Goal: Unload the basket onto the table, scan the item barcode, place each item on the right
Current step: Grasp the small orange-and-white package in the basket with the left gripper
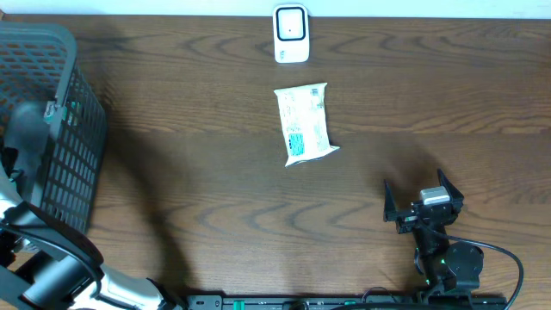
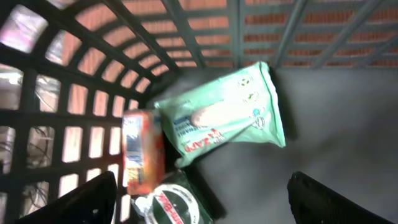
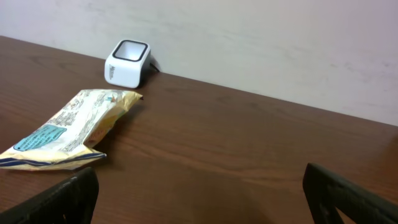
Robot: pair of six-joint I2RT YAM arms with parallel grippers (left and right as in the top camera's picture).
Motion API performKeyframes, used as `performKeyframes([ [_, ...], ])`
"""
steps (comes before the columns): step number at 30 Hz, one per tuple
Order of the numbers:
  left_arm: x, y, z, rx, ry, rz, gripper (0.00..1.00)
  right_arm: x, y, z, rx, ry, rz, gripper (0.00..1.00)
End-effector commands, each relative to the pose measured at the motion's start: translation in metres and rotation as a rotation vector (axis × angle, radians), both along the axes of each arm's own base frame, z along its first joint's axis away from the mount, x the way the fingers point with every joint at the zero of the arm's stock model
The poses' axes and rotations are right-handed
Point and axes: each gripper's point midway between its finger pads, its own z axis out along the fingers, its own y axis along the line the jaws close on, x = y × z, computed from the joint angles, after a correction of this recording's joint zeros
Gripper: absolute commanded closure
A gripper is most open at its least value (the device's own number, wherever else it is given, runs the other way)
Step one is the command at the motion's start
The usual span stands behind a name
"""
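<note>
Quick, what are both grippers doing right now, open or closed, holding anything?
Left gripper: open, holding nothing, down in the basket.
Right gripper: open, holding nothing, above the table.

In my left wrist view everything was blurred. My left pincer (image 2: 205,202) showed only as two dark finger ends cut by the bottom edge. I could not read the print on the green pouch (image 2: 224,115) or the orange pack (image 2: 142,152), and the bottom edge clipped the dark round pack (image 2: 171,208). Overhead, the basket (image 1: 82,146) ran off the left edge and so did that pincer. In my right wrist view the left edge cut the snack bag (image 3: 62,130), its print too small to read.
</note>
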Motion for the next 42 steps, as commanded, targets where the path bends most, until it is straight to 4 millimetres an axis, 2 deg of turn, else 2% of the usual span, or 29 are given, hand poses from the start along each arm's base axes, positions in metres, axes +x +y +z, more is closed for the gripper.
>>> performKeyframes([
  [1,-0.009,-0.006,-0.023,-0.057,0.004,0.065,0.13,-0.001,0.002,0.000,-0.003,-0.001,0.009,0.01],
  [7,-0.034,-0.003,-0.046,-0.123,0.060,0.135,0.13,-0.001,0.002,0.000,-0.003,-0.001,0.009,0.01],
  [13,-0.047,0.003,-0.058,-0.149,0.083,0.172,0.13,-0.001,0.002,0.000,-0.003,-0.001,0.009,0.01],
  [21,-0.040,-0.002,-0.088,-0.237,0.069,0.170,0.14,-0.001,0.002,0.000,-0.003,-0.001,0.009,0.01],
  [26,-0.040,-0.002,-0.100,-0.256,0.085,0.172,0.19,-0.001,0.002,0.000,-0.003,-0.001,0.009,0.01],
  [29,-0.039,-0.001,-0.102,-0.253,0.083,0.172,0.28,-0.001,0.002,0.000,-0.003,-0.001,0.009,0.01],
  [31,-0.038,0.000,-0.102,-0.248,0.078,0.171,0.43,-0.001,0.002,0.000,-0.003,-0.002,0.009,0.01],
  [32,-0.038,0.000,-0.102,-0.248,0.078,0.171,0.48,-0.001,0.002,0.000,-0.003,-0.002,0.009,0.01],
  [34,-0.038,0.000,-0.102,-0.248,0.078,0.171,0.67,-0.001,0.002,0.000,-0.003,-0.001,0.009,0.01],
  [37,-0.038,0.000,-0.102,-0.249,0.078,0.171,0.88,-0.001,0.002,0.000,-0.003,-0.002,0.009,0.01],
  [38,-0.038,0.000,-0.102,-0.249,0.078,0.171,0.92,-0.001,0.002,0.000,-0.003,-0.002,0.009,0.01],
  [42,-0.038,-0.002,-0.097,-0.256,0.073,0.170,0.93,-0.001,0.002,0.000,-0.003,-0.001,0.009,0.01],
])
